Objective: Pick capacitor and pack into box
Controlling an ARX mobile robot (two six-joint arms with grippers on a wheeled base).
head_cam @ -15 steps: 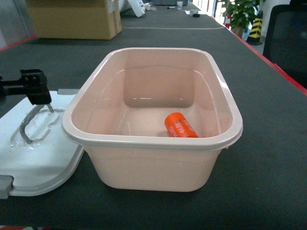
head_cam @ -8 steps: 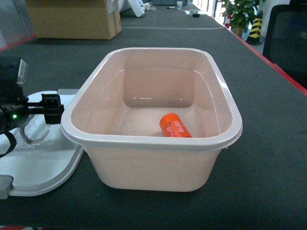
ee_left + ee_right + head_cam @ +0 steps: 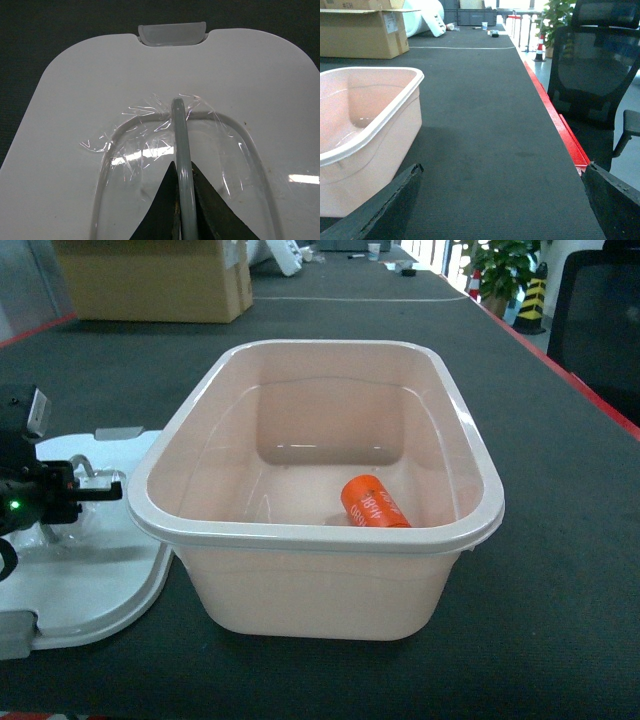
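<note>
The left claw (image 3: 183, 200) has dropped onto the white lid (image 3: 75, 580) and now pinches its wire handle (image 3: 179, 130) — with the capacitor (image 3: 374, 505) in the box (image 3: 470, 455), lidding likely follows — right claw apart, idle.

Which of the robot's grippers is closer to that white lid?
Left. The left gripper is shut on the lid's wire handle. The right gripper is open on the far side of the box, away from the lid.
</note>
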